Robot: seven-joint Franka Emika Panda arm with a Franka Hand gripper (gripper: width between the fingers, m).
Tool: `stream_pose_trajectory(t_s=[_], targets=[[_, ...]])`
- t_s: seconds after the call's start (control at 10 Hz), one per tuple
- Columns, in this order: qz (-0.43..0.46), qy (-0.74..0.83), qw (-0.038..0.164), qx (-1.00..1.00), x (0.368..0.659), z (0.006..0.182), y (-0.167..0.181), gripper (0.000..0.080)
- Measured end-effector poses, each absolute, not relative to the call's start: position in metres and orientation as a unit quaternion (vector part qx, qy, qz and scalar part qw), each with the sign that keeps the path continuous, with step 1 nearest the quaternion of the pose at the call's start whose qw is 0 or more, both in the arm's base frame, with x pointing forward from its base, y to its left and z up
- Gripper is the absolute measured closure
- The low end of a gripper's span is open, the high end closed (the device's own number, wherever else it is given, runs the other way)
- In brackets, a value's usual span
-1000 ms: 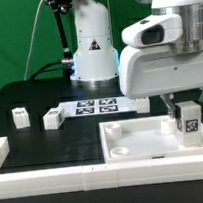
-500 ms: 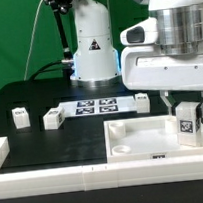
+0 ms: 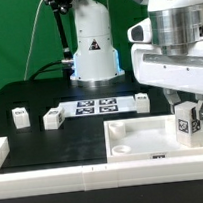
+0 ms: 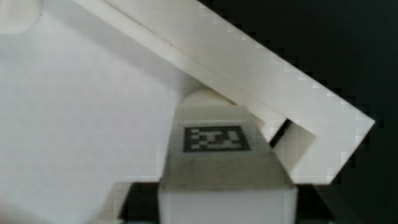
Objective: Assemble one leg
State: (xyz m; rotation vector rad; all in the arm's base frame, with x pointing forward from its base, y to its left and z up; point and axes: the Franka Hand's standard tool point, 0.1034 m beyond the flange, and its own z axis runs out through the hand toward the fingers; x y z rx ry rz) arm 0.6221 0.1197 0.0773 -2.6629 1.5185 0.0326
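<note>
- My hand (image 3: 188,112) was clamped on the leg (image 3: 188,126), holding it upright with its tag facing the exterior camera
- The leg hung at the near corner of the panel (image 3: 144,144), on the exterior view's right; I could not tell whether its foot touched the panel
- In the wrist view the tagged leg (image 4: 217,140) lay close beside a white rail (image 4: 249,75) near that corner
- I judged the step to be seating the leg in a corner socket: it wanted the leg plumb, centred over the hole, lowered slowly and turned without my grip slipping
- Three other legs (image 3: 54,118) and the marker board (image 3: 95,106) were well apart on the table (image 3: 53,144), out of my way
</note>
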Motion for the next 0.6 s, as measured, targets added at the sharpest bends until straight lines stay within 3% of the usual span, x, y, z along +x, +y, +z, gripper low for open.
stream_pose_trajectory(t_s=[0.1, 0.2, 0.3, 0.4, 0.6], targets=[[0.010, 0.487, 0.038, -0.873, 0.6221, 0.0773, 0.1199, 0.0448], [0.009, 0.471, 0.039, -0.881, 0.6226, 0.0777, 0.1199, 0.0261], [0.008, 0.462, 0.040, -0.886, 0.6230, 0.0786, 0.1200, 0.0261], [0.007, 0.431, 0.039, -0.902, 0.6228, 0.0786, 0.1202, 0.0184], [0.000, 0.297, 0.040, -0.954, 0.6235, 0.0798, 0.1217, 0.0151]])
